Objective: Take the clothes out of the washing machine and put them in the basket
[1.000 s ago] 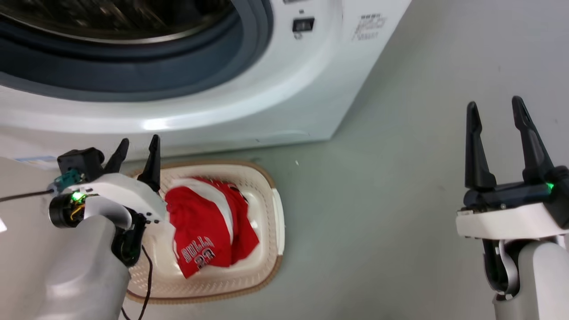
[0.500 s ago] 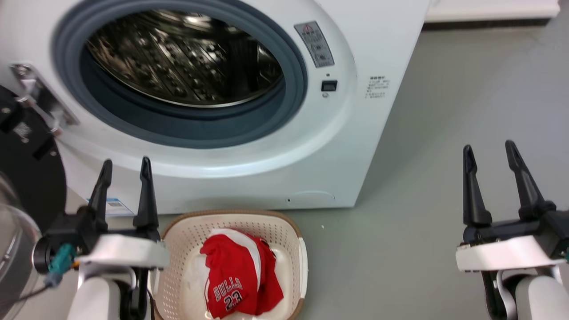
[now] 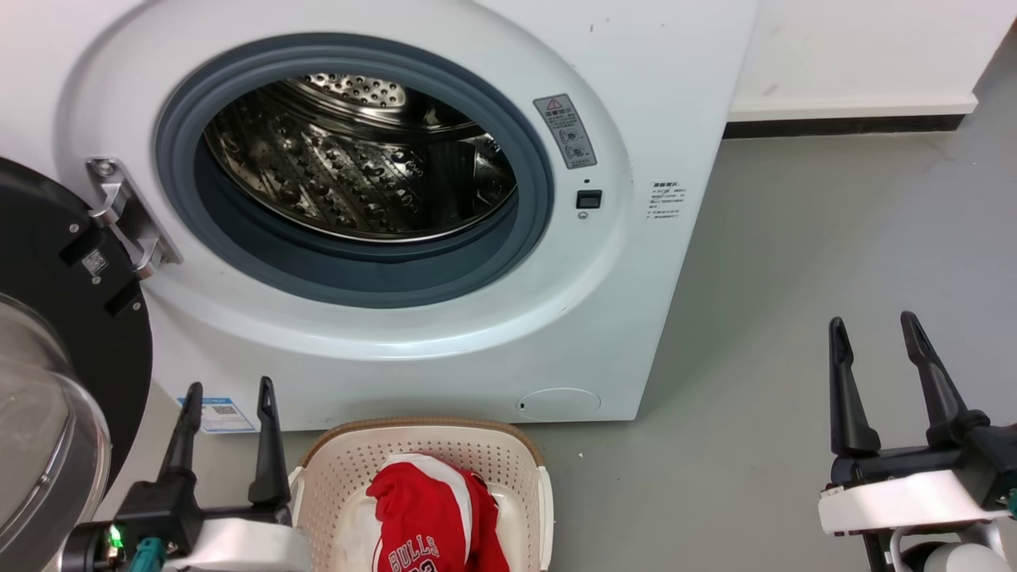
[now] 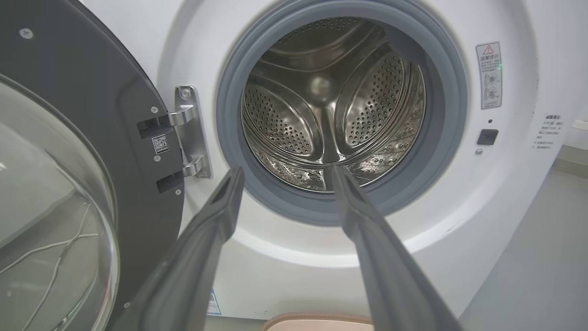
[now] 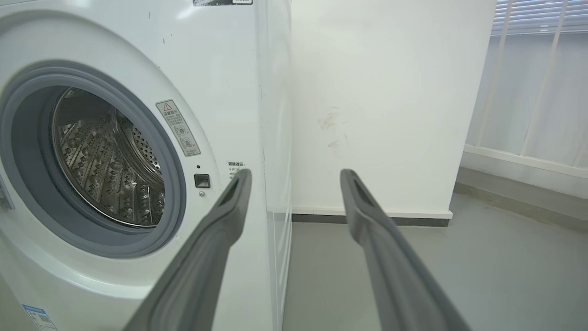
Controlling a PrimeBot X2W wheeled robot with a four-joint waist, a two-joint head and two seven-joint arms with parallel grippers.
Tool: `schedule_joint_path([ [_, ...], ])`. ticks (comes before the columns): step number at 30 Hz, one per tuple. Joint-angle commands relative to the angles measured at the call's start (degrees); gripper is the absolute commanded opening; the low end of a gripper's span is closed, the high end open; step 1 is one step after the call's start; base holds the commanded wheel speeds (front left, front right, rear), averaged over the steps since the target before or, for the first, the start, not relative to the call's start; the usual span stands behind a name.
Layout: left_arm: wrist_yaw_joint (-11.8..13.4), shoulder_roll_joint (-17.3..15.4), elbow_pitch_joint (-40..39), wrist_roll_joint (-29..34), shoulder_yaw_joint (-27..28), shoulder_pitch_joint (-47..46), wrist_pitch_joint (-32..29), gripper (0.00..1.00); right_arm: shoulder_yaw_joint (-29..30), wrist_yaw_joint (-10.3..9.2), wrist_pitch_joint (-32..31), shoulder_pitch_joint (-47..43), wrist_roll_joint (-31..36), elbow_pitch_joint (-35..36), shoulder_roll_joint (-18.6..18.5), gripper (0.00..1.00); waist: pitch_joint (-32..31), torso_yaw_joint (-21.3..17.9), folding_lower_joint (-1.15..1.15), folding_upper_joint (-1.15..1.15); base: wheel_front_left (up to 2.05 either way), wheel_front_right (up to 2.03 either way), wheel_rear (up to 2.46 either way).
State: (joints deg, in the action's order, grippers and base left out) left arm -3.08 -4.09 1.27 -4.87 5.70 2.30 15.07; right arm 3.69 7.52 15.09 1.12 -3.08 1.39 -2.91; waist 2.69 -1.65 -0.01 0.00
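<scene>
Legend, as you see it from the head view: the washing machine (image 3: pixel 659 87) is white, its porthole seal (image 3: pixel 357 287) blue-grey, its drum (image 3: pixel 349 187) silver steel dotted with perforations. The door frame (image 3: pixel 48 238) is black. The basket (image 3: pixel 342 477) is cream, hole-patterned, with a brown rim. The clothes (image 3: pixel 429 508) are bright red with white stripes and white "BULLS" lettering. Your left hand (image 3: pixel 229 387) and right hand (image 3: pixel 871 319) have black fingers on white bodies. The floor (image 3: pixel 794 278) is grey-green.

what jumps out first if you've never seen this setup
The washing machine dominates the head view, its door swung open at left and its steel drum looking empty. Below it on the floor, bright red clothes lie in the cream basket. The left gripper and right gripper flank it, both open.
</scene>
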Motion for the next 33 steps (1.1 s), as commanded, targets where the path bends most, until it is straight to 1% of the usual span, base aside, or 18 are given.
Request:
schedule_joint_path([
  [1, 0.3, 0.3, -0.5, 0.7, -0.2, 1.0, 0.1, 1.0, 0.0, -0.06, 0.1, -0.6, -0.2, 0.2, 0.1, 1.0, -0.3, -0.2, 0.01, 0.0, 0.0, 0.0, 0.0],
  [12, 1.0, 0.9, -0.5, 1.7, -0.8, 2.0, 0.1, 1.0, -0.6, -0.06, 0.1, -1.5, -0.5, -0.5, 0.1, 1.0, -1.3, -1.2, 0.01, 0.0, 0.0, 0.0, 0.0],
  [24, 1.1, 1.1, -1.1, 1.4, -0.7, 2.1, 0.1, 1.0, -0.6, -0.06, 0.1, -1.2, -0.5, -0.6, 0.1, 1.0, -1.6, -1.3, 0.01, 0.0, 0.0, 0.0, 0.0],
  [29, 1.5, 1.2, -1.7, 0.9, -0.5, 2.1, 0.1, 1.0, -0.8, -0.06, 0.1, -1.5, -0.4, -0.4, 0.1, 1.0, -1.6, -1.1, 0.01, 0.0, 0.0, 0.0, 0.0],
  [30, 1.3, 1.1, -1.4, 1.0, -0.5, 1.8, 0.0, 0.0, -0.8, 0.0, 0.0, -1.0, -0.5, -0.4, 0.0, 0.0, -1.6, -1.1, 0.01, 0.0, 0.0, 0.0, 0.0],
  [31, 1.3, 1.1, -1.1, 1.0, -0.5, 1.8, 0.0, 0.0, -0.8, 0.0, 0.0, -1.1, -0.5, -0.7, 0.0, 0.0, -1.6, -1.1, 0.01, 0.0, 0.0, 0.0, 0.0],
  [32, 1.0, 1.2, 1.0, -1.4, 0.0, 1.3, -1.2, 0.0, -1.1, 0.0, -0.4, -1.6, -3.1, -1.9, 0.0, 0.0, -1.7, -1.0, 0.02, 0.0, 0.0, 0.0, 0.0],
  [33, 1.0, 1.2, 1.3, -2.6, 0.1, 1.1, -1.6, 0.0, -1.1, 0.0, -0.6, -1.5, -4.5, -2.0, -0.1, 0.0, -1.7, -1.0, 0.02, 0.0, 0.0, 0.0, 0.0],
])
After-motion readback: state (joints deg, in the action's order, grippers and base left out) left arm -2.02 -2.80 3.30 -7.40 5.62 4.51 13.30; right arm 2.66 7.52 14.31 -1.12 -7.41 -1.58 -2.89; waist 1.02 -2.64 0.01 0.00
